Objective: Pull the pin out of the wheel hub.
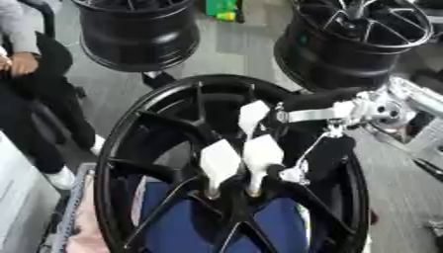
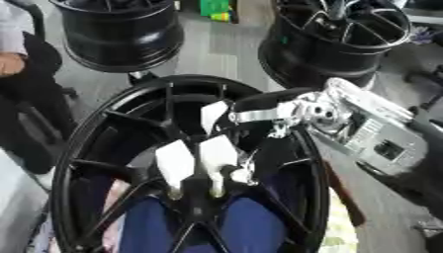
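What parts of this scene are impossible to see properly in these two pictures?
- Hub's lower rim: cut by the bottom edge.
- Left robot hand: in neither view.

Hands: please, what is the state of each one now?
Left hand: not in view.
Right hand: at the center of the wheel, fingers pointing down at the hub; whether it holds a pin cannot be told.

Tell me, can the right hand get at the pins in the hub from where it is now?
Probably yes. The right hand is already inside the wheel hub, fingers beside the white-headed pins, with no spoke crossing between them.
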Action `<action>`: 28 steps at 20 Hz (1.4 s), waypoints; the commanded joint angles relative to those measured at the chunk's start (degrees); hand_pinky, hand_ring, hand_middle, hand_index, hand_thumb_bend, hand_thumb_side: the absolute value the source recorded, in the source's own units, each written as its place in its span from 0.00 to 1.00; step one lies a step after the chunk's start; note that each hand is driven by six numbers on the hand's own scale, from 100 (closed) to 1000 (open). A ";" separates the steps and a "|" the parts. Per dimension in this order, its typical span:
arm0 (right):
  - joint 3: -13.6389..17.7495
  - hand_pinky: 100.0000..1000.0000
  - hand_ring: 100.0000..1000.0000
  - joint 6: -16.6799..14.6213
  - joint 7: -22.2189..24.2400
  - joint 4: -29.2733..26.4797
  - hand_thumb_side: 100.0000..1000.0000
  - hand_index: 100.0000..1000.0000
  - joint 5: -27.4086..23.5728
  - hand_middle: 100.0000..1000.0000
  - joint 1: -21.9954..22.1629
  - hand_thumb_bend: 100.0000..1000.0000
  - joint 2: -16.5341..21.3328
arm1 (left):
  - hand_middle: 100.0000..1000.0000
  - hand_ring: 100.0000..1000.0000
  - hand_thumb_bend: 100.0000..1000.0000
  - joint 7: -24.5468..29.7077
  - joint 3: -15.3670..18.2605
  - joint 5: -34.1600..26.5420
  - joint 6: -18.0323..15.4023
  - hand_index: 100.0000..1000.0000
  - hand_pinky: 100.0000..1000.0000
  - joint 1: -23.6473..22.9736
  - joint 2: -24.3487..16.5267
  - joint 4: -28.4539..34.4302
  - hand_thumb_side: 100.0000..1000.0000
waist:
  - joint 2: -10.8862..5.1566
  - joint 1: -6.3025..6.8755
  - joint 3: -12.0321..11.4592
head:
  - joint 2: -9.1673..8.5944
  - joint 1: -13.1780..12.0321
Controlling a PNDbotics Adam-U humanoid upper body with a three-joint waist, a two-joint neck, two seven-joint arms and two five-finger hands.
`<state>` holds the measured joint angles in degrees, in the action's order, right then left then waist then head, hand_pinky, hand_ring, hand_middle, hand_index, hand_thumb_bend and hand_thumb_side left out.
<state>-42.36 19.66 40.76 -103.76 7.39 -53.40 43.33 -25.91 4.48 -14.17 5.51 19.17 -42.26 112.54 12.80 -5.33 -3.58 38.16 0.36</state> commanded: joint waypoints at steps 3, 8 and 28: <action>1.47 0.75 0.65 1.88 -1.41 -2.15 0.00 0.56 -2.77 0.46 -0.96 0.00 1.38 | 0.65 0.80 0.20 -0.27 0.98 0.18 0.29 0.80 0.72 0.36 -1.18 0.40 0.62 | -1.00 0.39 0.04 | -0.51 -0.19; 3.50 0.72 0.61 3.49 -3.69 -5.08 0.00 0.45 -5.97 0.38 -1.02 0.00 3.33 | 0.66 0.80 0.20 -0.36 1.04 0.16 0.47 0.80 0.73 0.32 -1.24 0.32 0.62 | -1.28 0.39 0.23 | -0.35 -0.31; 37.69 0.72 0.59 3.18 -31.44 5.47 0.00 0.48 -18.44 0.40 24.05 0.00 25.41 | 0.66 0.80 0.21 -1.45 2.27 0.80 0.18 0.80 0.73 -1.20 -2.56 0.42 0.60 | -2.86 0.98 3.01 | 0.75 -3.13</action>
<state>-7.98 23.71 11.18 -100.69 -12.25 -29.10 65.24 -27.04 5.83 -13.80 5.78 17.59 -42.57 112.21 10.67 -4.60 -0.67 38.77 -2.45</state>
